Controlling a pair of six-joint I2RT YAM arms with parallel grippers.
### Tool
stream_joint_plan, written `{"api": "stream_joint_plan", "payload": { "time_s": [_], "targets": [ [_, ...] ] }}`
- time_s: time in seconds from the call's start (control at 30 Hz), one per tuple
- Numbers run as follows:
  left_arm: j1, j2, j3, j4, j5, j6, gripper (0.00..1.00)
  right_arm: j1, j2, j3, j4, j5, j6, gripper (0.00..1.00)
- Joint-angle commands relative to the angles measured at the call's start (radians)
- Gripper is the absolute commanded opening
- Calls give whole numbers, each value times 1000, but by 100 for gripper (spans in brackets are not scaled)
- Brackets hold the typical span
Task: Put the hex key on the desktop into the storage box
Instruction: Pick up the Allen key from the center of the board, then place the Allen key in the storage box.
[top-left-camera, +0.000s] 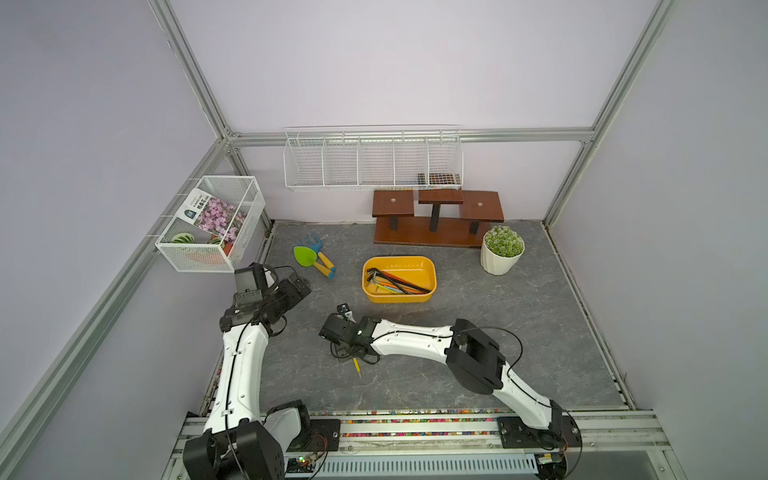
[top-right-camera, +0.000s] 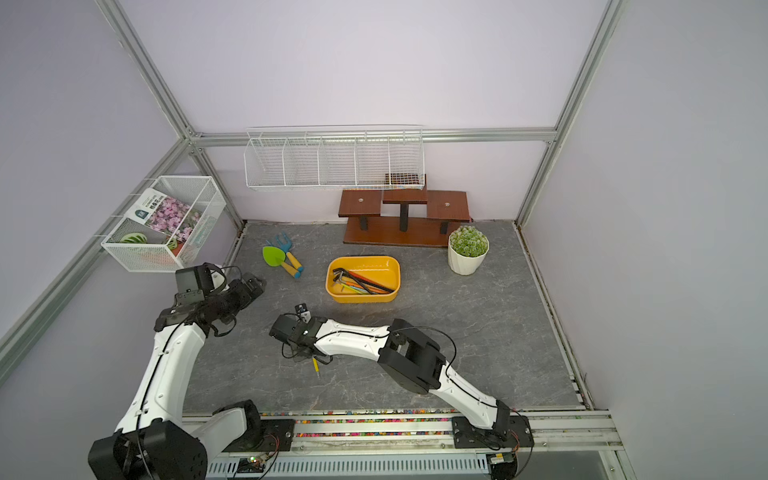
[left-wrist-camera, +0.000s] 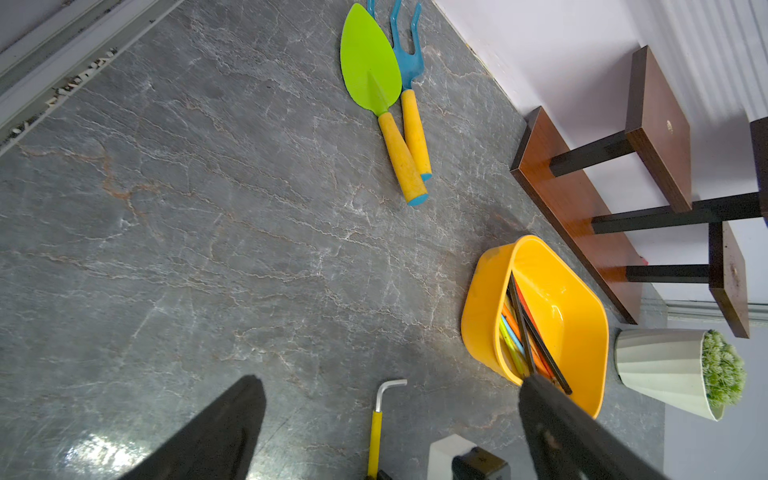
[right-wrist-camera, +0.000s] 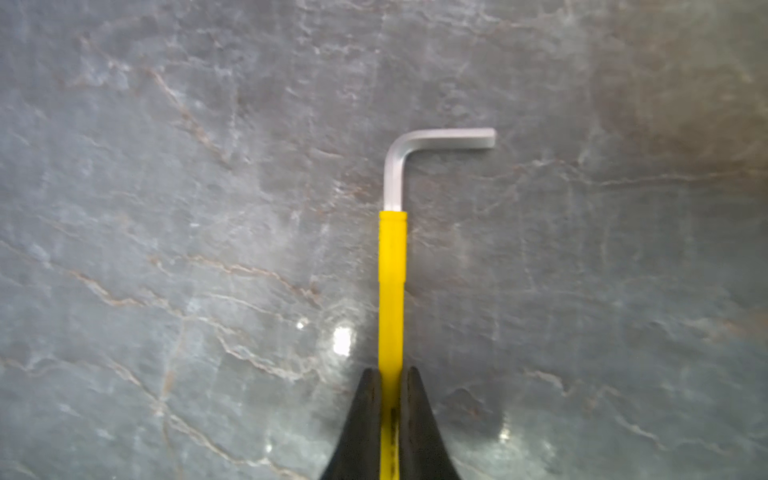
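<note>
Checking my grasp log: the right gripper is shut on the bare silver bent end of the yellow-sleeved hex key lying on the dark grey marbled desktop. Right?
No: the right gripper is shut on the yellow plastic sleeve of the L-shaped hex key, not its bare silver bent end, as the right wrist view shows. The key does lie on the dark grey marbled desktop.

This looks like a small robot lab, a test booth and not a home. Plain pale walls (top-left-camera: 395, 62) and shiny metal bars (top-left-camera: 407, 135) make a box around the grey desktop (top-left-camera: 519, 332). A left arm (top-left-camera: 239, 365) and a right arm (top-left-camera: 415, 336) are fixed to a metal rail (top-left-camera: 415, 428) in front. Wire baskets (top-left-camera: 374, 160) hang on the walls. Bright garden tools (top-left-camera: 313, 257), a plant pot (top-left-camera: 500, 262), a wooden stand (top-left-camera: 436, 237) and a yellow storage box (top-left-camera: 397, 296) sit out like props
</note>
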Motion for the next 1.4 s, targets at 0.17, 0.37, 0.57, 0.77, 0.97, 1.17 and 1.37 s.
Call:
{"api": "stream_joint_plan", "payload": {
  "time_s": [0.17, 0.37, 0.57, 0.77, 0.97, 1.17, 1.37],
  "targets": [
    [5, 4, -14, 2, 29, 5, 100, -27, -167, -59, -135, 167, -243, 0],
    [6, 16, -25, 17, 67, 8, 100, -143, -287, -45, -136, 109, -480, 0],
    [6, 61, -30, 53, 181, 11, 100, -271, -288, 20, -104, 58, -751, 0],
    [6, 79, -25, 50, 184, 17, 100, -380, -147, 195, -152, -48, -930, 0],
    [6, 88, -29, 50, 187, 15, 100, -425, 8, 366, -203, -79, -1026, 0],
    [6, 91, -28, 48, 180, 19, 100, -441, 50, 377, -201, -80, -1027, 5],
    [4, 91, -28, 51, 184, 19, 100, -442, 12, 303, -175, -77, -1002, 37]
  ]
}}
